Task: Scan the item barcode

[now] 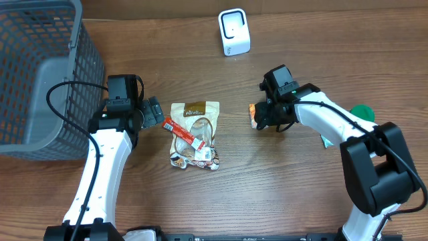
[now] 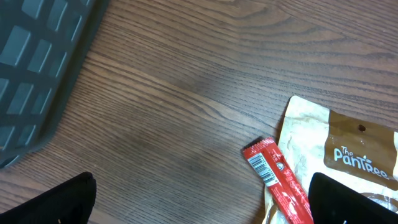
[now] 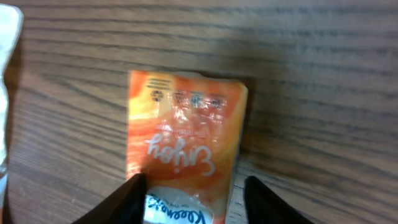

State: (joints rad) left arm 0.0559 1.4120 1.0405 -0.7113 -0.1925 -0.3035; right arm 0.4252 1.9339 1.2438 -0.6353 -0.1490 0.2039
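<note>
The small orange shiny snack packet [image 3: 186, 124] lies flat on the wooden tabletop [image 3: 323, 62] just under the nearer right hand [image 3: 196, 190], whose half-open fingers sit either side of its narrow width, gripping nothing yet.

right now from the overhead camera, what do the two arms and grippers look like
Both arms have white links with black joint housings. The left arm carries a looping black cable; the right arm has one too. The left gripper and right gripper are black.
</note>
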